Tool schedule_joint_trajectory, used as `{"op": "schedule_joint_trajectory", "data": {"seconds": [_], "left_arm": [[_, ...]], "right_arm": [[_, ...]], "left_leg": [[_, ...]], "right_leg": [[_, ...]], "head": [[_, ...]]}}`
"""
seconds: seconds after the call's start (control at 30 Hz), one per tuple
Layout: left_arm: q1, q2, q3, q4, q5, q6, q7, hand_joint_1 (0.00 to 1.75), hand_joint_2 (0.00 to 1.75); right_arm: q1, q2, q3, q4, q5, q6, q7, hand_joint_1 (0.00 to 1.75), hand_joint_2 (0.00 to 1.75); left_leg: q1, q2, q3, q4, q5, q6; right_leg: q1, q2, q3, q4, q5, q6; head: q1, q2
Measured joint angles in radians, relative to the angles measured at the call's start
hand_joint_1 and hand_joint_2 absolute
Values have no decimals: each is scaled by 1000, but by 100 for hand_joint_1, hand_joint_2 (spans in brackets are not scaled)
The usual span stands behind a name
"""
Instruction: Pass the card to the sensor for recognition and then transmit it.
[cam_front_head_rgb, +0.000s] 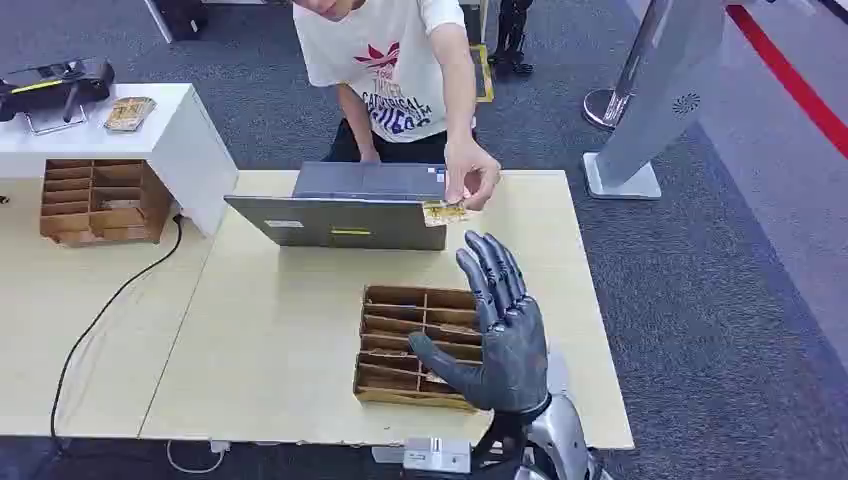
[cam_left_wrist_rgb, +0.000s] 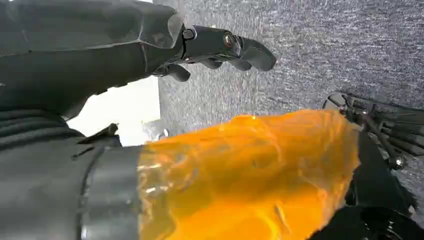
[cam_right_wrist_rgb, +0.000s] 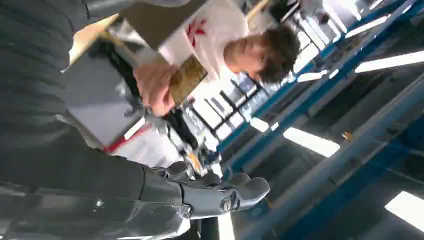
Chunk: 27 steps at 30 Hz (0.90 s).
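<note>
A person in a white T-shirt holds a small gold-patterned card (cam_front_head_rgb: 445, 212) in one hand (cam_front_head_rgb: 470, 176), just in front of the grey laptop (cam_front_head_rgb: 340, 206) on the table. In the right wrist view the same card (cam_right_wrist_rgb: 187, 78) shows between the person's fingers. My right hand (cam_front_head_rgb: 503, 325) is raised over the near wooden card tray (cam_front_head_rgb: 400, 345), palm forward, fingers spread, holding nothing; the card hangs a short way beyond its fingertips. My left hand (cam_left_wrist_rgb: 210, 47) hangs over grey carpet with fingers loosely extended and nothing in them.
A second wooden tray (cam_front_head_rgb: 98, 200) sits at the left by a white cabinet (cam_front_head_rgb: 150, 135) carrying cards and a dark device. A black cable (cam_front_head_rgb: 110, 300) crosses the left table. A white stand (cam_front_head_rgb: 650, 100) rises at the right on grey carpet.
</note>
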Motion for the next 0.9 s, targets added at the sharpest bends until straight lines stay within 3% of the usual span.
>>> {"op": "schedule_joint_trajectory", "data": {"seconds": [0.27, 0.87, 0.9], "left_arm": [[0, -3, -32, 0, -35, -1, 3, 0, 0], [-11, -3, -81, 0, -76, -5, 23, 0, 0], [-11, -3, -81, 0, -76, -6, 24, 0, 0]], "right_arm": [[-131, 0, 16, 110, 187, 0, 94, 0, 175], [-373, 10, 66, 346, 333, 86, 153, 0, 175], [-378, 11, 69, 352, 333, 87, 153, 10, 175]], "left_leg": [[0, 0, 0, 0, 1, 0], [0, 0, 0, 0, 1, 0], [0, 0, 0, 0, 1, 0]], "right_leg": [[0, 0, 0, 0, 0, 0], [0, 0, 0, 0, 0, 0], [0, 0, 0, 0, 0, 0]], "head": [[0, 0], [0, 0], [0, 0]]}}
